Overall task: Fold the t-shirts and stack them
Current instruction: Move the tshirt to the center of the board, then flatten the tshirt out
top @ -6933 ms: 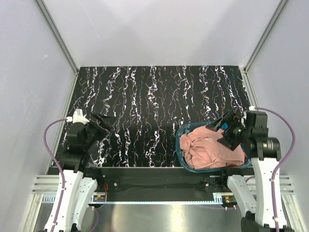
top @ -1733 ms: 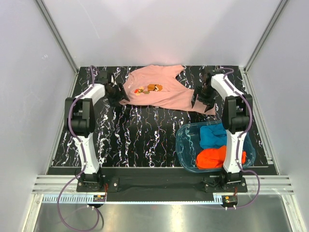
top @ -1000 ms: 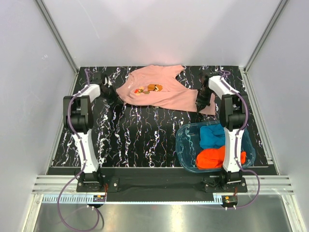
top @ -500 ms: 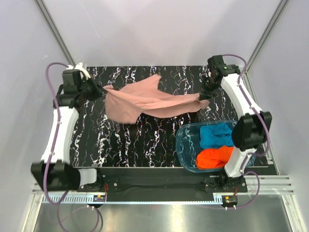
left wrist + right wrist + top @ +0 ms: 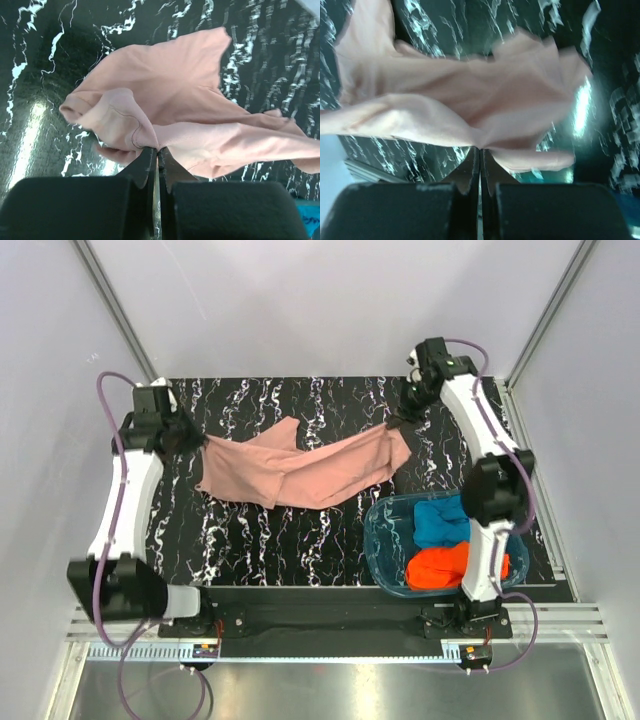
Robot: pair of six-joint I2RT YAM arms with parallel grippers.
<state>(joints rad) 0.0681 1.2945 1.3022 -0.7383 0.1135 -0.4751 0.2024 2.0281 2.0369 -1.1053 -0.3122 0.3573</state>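
The dusty-pink t-shirt [image 5: 300,472] hangs stretched between both arms above the black marbled table [image 5: 300,540], sagging in the middle. My left gripper [image 5: 200,440] is shut on its left end, seen close in the left wrist view, where the pink t-shirt [image 5: 190,130] bunches at the left gripper [image 5: 157,149]. My right gripper [image 5: 397,420] is shut on the shirt's right end; the right wrist view shows blurred pink t-shirt [image 5: 470,110] pinched at the right gripper [image 5: 481,148]. A blue t-shirt [image 5: 445,520] and an orange-red t-shirt [image 5: 445,565] lie in the tub.
The translucent blue plastic tub [image 5: 378,545] stands at the table's front right. Grey walls and metal posts close in the table on three sides. Both arms reach high toward the back corners.
Both grippers have lifted the pink shirt off the table's back and carried it up; over the last half second it has swung lower and forward, the right gripper moving further back.
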